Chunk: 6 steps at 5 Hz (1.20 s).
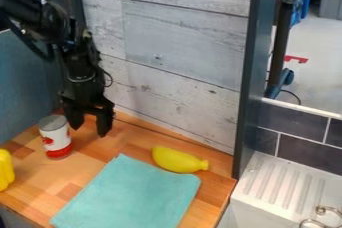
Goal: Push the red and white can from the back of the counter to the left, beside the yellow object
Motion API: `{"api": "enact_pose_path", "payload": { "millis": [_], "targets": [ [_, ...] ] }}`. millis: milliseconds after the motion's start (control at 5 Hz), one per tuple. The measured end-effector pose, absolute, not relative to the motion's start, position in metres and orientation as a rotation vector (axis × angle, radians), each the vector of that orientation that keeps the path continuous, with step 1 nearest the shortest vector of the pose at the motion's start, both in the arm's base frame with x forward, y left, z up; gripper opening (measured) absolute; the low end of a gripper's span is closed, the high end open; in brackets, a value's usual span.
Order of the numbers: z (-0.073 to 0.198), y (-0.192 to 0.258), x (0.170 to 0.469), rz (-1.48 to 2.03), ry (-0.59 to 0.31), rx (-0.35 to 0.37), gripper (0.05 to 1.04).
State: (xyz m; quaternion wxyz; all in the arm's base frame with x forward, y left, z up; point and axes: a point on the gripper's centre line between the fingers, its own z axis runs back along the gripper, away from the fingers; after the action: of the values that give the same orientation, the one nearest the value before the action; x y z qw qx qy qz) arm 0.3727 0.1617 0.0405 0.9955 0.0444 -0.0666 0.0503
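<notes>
By the grey plank wall (180,37), the tool (89,128) hangs open and empty over the worktop (127,143), the can (55,137) just beside it toward eight o'clock. Seemingly pre-grasp; gripping there calls for sideways alignment.

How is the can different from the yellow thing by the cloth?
The can stands upright, while the yellow thing lies down. The can is white and red with a grey top; the yellow thing is plain yellow. The can has straight sides, whereas the yellow thing narrows to a nub. Both rest on the wooden counter.
</notes>
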Motion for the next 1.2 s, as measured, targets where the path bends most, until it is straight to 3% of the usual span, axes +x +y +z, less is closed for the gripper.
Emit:
{"api": "enact_pose_path", "payload": {
  "millis": [200,400,800,1200],
  "targets": [
    [0.032,0.166,0.341,0.122,-0.052,0.081,1.007],
    [0.029,0.182,0.318,0.181,-0.032,0.059,1.007],
    [0.030,0.181,0.323,0.147,-0.064,0.038,1.005],
    [0.067,0.172,0.324,0.123,-0.146,0.030,1.003]
  ]
}}
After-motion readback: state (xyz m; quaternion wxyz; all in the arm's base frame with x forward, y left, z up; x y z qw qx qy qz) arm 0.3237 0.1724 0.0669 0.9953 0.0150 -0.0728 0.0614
